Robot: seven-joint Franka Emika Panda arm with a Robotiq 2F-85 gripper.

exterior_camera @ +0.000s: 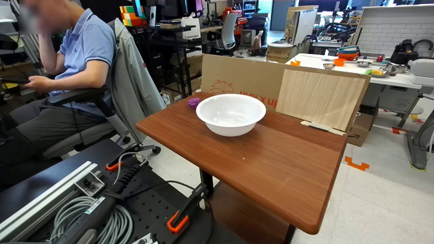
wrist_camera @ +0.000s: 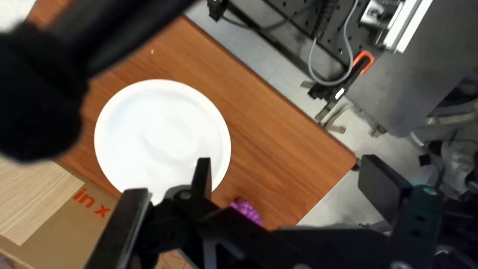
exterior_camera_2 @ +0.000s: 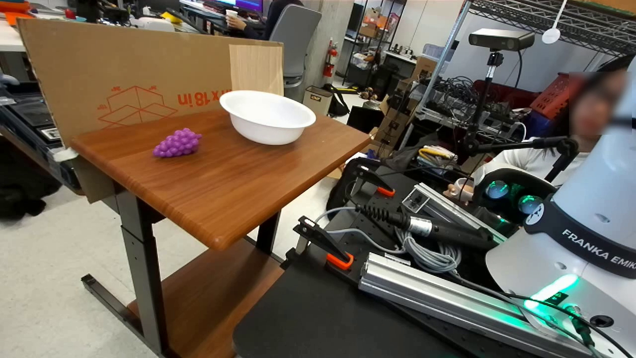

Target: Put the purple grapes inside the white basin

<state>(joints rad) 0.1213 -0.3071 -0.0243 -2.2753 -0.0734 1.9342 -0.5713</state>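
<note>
The purple grapes lie on the brown table beside the bowl, and both exterior views show them. In the wrist view the grapes are partly hidden behind the gripper body. The white basin stands upright and empty on the table in both exterior views. In the wrist view the basin is left of centre, partly covered by a finger. My gripper is open with nothing between its fingers. It appears above the table, apart from the grapes, and is out of view in both exterior views.
The wooden table has a cardboard panel along its back edge, with a light wood board against it. A black bench with clamps, a cable coil and an aluminium rail stands before the robot base. A seated person is nearby.
</note>
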